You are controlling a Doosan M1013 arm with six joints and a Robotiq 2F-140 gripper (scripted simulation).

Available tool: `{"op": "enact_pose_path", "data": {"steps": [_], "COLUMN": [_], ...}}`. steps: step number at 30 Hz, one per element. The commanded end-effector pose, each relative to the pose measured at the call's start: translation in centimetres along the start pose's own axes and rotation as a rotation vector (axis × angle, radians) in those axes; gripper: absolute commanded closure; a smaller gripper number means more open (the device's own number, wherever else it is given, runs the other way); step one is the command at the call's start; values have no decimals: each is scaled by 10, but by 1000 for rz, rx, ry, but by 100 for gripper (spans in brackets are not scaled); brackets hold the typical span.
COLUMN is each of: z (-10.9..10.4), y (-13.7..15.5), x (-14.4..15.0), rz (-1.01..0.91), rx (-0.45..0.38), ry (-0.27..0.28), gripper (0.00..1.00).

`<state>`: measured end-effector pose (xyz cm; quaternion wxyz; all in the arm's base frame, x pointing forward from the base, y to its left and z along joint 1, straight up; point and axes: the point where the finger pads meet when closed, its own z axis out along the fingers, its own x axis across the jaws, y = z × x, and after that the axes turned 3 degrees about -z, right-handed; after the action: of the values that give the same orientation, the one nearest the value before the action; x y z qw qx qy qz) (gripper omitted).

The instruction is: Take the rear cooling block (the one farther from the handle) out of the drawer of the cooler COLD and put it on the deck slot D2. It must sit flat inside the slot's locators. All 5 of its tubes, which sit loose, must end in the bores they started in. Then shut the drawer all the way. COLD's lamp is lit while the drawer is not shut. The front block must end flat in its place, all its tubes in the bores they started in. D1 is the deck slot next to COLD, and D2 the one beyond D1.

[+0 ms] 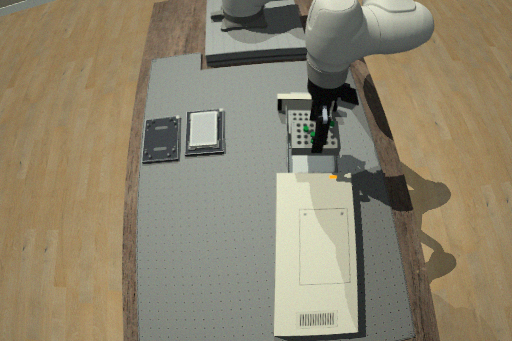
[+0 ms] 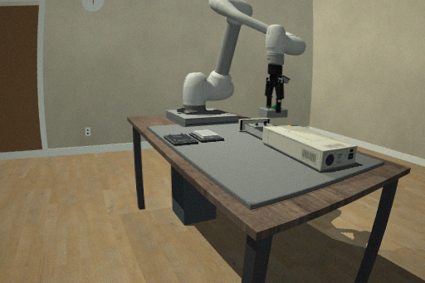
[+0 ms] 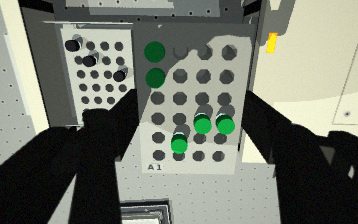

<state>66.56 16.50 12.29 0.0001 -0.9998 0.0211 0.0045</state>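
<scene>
My gripper (image 1: 320, 134) (image 2: 274, 108) (image 3: 189, 104) is shut on the rear block (image 1: 303, 149) (image 2: 264, 112) (image 3: 190, 168), which hangs level above the open drawer (image 1: 312, 163) (image 2: 254, 130). Several green tubes stand in its bores; two in the wrist view's upper left (image 3: 154, 52) are shaded. The front block (image 1: 299, 111) (image 3: 100, 35) sits in the drawer on the handle side, with three black tubes visible; a finger hides part of it. COLD (image 1: 290, 257) (image 2: 299, 143) (image 3: 271, 43) has its orange lamp (image 1: 333, 177) lit. Slot D2 (image 1: 161, 133) (image 2: 180, 139) is empty.
Slot D1 (image 1: 205, 153) lies between D2 and COLD and holds a white piece (image 1: 204, 129) (image 2: 205, 134). The drawer's front panel (image 1: 294, 96) (image 2: 249, 122) stands at the robot-base end. The robot's base plate (image 1: 255, 46) is behind the mat.
</scene>
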Motion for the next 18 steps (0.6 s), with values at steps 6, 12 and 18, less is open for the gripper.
{"op": "enact_pose_path", "data": {"steps": [6, 12, 18], "z": [-7, -4, -4], "y": [-2, 12, 27], "x": [4, 0, -3], "rz": [6, 116, 276], "rx": [3, 3, 4], "ry": [10, 7, 8], "gripper": [90, 90, 90]}}
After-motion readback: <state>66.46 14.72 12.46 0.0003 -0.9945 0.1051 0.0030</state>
